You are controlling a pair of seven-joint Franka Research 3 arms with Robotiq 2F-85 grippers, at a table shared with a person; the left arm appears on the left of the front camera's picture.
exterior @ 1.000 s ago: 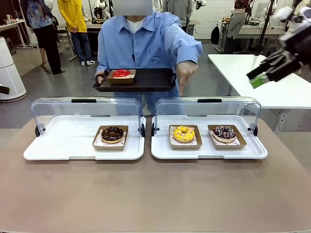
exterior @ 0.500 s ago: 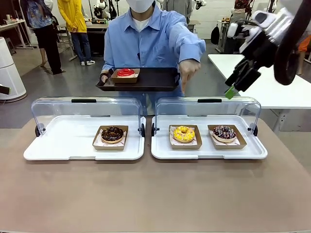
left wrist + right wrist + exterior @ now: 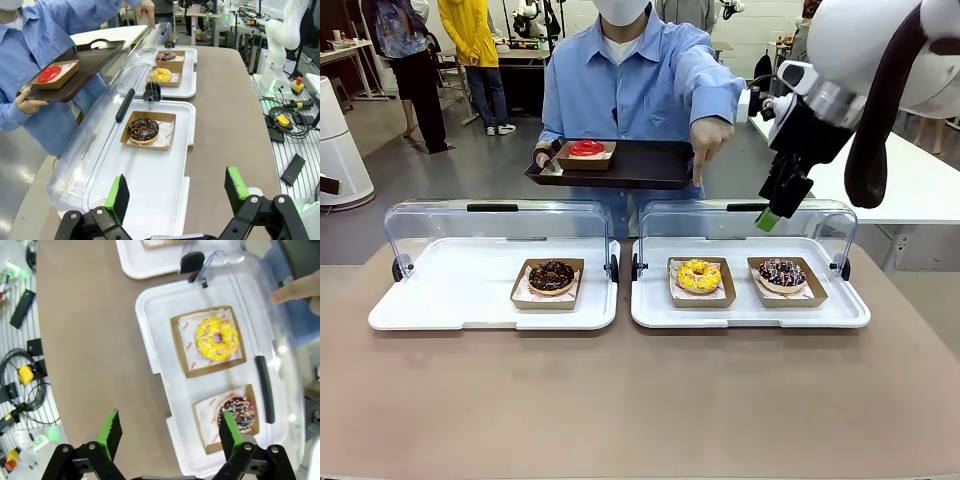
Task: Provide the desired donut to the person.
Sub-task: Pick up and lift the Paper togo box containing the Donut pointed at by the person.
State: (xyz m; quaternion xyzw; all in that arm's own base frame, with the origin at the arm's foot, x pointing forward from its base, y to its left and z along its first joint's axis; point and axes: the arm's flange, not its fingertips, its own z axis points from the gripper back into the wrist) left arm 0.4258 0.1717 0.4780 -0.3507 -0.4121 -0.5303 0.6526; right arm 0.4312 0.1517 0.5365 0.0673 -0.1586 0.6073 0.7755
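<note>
A: Since a second ago the right claw [image 3: 769,212] is swinging in from the right edge, and it is now hanging over the raised lid of the right case [image 3: 845,312].
B: What are the cases holding?
A: Both are sitting side by side on the worktop [image 3: 620,400], with their clear lids standing open. The right case is carrying a yellow donut [image 3: 698,275] and a dark sprinkled donut [image 3: 781,272], each lying in a brown card box on a paper liner. The left case [image 3: 410,310] is holding one chocolate donut [image 3: 551,275], boxed alike. A red donut [image 3: 586,149] is riding on the black tray [image 3: 645,168] that the person [image 3: 620,80] is carrying.
B: Any print?
A: Red marks are showing on the liners, too small to read.
B: Which one is wanted?
A: The person's hand [image 3: 705,140] is pointing down toward the yellow one, iced and speckled, in the right case's left half.
B: Claws?
A: Both are gaping wide and gripping nothing. The left claw [image 3: 177,189] is hovering beyond the left case's end.
</note>
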